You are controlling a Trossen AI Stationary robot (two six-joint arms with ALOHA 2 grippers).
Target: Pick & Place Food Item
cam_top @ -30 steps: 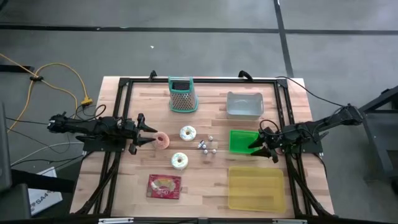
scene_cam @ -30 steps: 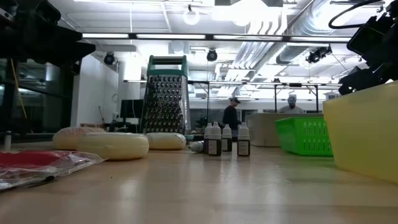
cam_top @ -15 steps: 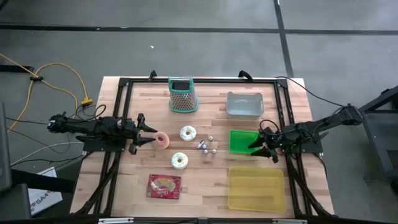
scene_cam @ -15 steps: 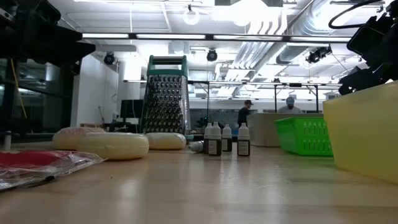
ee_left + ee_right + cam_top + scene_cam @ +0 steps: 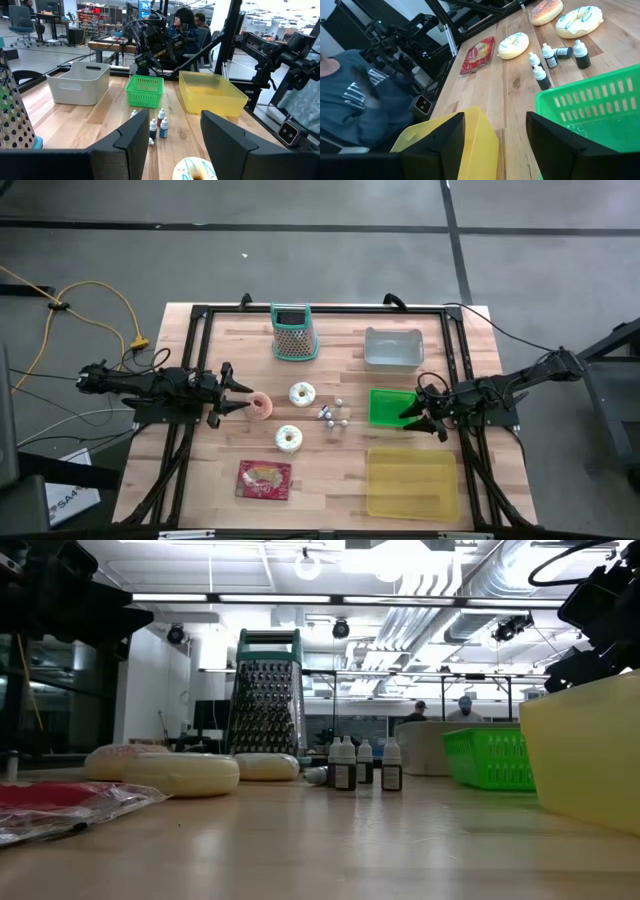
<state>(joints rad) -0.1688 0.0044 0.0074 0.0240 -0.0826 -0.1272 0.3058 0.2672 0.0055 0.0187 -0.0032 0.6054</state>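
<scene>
Three doughnuts lie near the middle of the wooden surface (image 5: 330,470): a pink doughnut (image 5: 262,405) just beside the left gripper (image 5: 243,395), a white doughnut with blue drizzle (image 5: 302,393) toward the grater, and a second white doughnut (image 5: 289,438) nearer the front edge. None of them is held. The left gripper hangs with its fingers spread and empty, its tips pointing at the pink doughnut. A cluster of small dropper bottles (image 5: 333,415) stands between the doughnuts and the green basket (image 5: 388,405). The right gripper (image 5: 415,413) waits at the green basket's edge, released and holding nothing. A grey bin (image 5: 393,348) sits behind the basket and a yellow bin (image 5: 412,480) in front of it. A metal grater (image 5: 292,332) stands at the far edge, and a red packet (image 5: 265,479) lies near the front.
</scene>
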